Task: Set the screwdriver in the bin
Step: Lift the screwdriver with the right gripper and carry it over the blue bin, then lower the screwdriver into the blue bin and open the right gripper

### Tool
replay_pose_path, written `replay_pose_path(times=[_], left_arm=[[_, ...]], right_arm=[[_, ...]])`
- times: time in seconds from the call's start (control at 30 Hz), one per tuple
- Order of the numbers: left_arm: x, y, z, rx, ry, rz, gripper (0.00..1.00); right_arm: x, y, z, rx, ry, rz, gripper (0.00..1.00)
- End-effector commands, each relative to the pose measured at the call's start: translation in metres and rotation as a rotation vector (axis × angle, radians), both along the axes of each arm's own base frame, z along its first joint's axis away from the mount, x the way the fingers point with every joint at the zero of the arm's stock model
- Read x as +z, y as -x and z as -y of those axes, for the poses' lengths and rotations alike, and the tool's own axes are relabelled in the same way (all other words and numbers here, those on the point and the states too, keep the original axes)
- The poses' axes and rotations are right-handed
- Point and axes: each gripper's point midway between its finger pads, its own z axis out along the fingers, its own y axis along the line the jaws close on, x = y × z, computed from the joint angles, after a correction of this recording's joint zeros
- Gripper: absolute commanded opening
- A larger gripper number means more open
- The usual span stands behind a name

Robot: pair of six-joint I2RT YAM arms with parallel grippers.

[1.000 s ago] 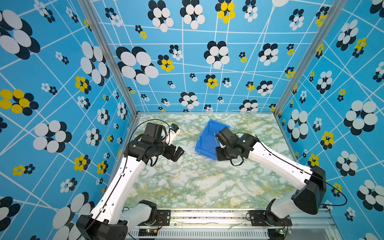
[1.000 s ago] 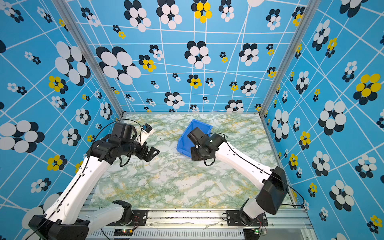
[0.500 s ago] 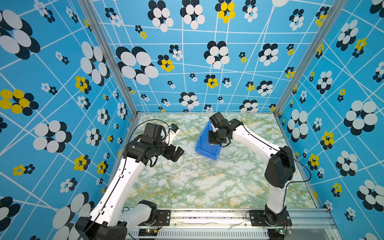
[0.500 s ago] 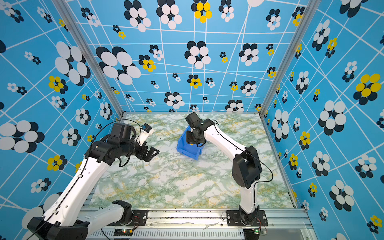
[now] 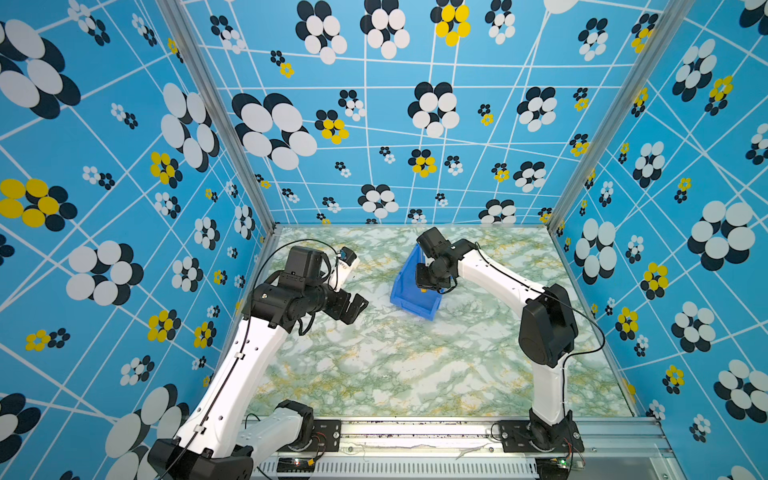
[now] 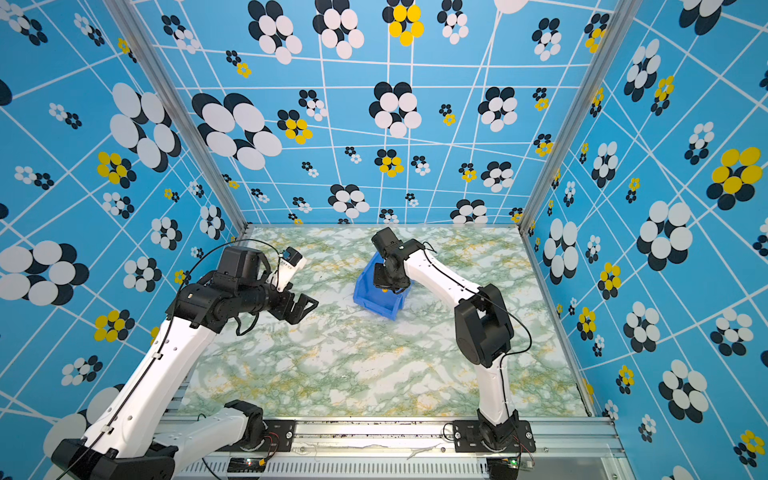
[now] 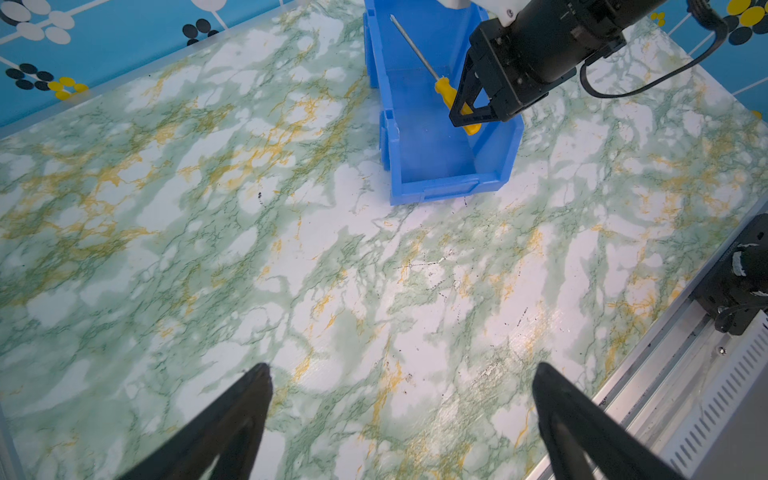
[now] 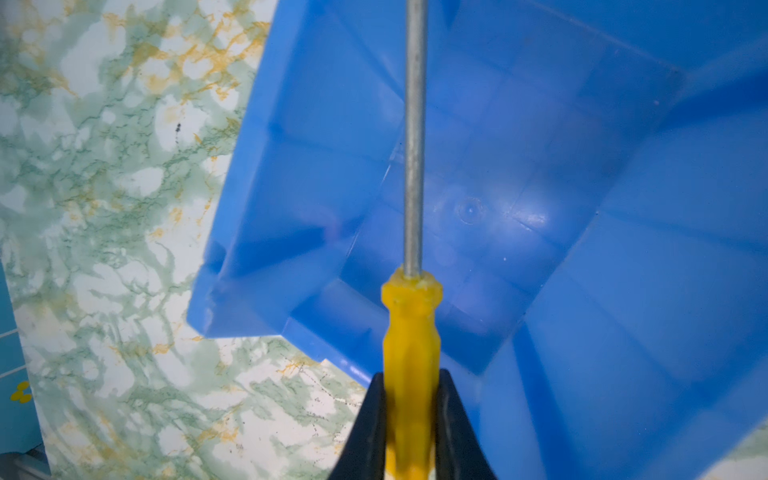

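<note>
Yellow-handled screwdriver [image 8: 411,324] pinched in our right gripper [image 8: 410,376], we are hovering over the bin [image 8: 582,270], seemingly low enough for releasing.

Three walls close in the scene: the far wall [image 5: 395,124], the left wall [image 5: 104,208] and the right wall [image 5: 685,208]. All are covered in a bright blue print crossed by thin white lines and scattered with flowers of white, black and yellow ovals, large and small. A bare aluminium left post [image 5: 218,116] and right post [image 5: 601,124] stand in the far corners. The worktop [image 5: 415,365] has a marble pattern of white, pale green and yellow veins, with small dark specks [image 7: 440,284] in places. Along its near edge runs an aluminium rail [image 5: 415,432], and nearer still a white slotted strip [image 5: 415,468]. The light is bright and even, and the shadows are soft.
</note>
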Motion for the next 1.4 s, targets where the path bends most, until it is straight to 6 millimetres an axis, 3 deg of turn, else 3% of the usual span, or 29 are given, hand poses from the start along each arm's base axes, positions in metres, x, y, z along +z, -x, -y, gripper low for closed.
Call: replay_pose_path(times=[0.0,0.7,1.2,1.37], left_arm=[[0.013,0.002,0.005,-0.011,0.027,0.021,0.99],[0.008,-0.001,0.006,-0.011,0.024,0.003,0.99],[0.007,-0.002,0.006,-0.008,0.021,-0.002,0.99],[0.005,-0.003,0.005,-0.007,0.017,-0.006,0.99]], right_arm=[[-0.005,-0.009,-0.002,-0.019,-0.01,-0.004,0.12],[-0.047,-0.023,-0.009,-0.014,0.05,-0.087,0.18],[-0.045,-0.022,-0.007,-0.012,0.054,-0.085,0.28],[-0.034,-0.025,-0.008,-0.008,0.045,-0.065,0.28]])
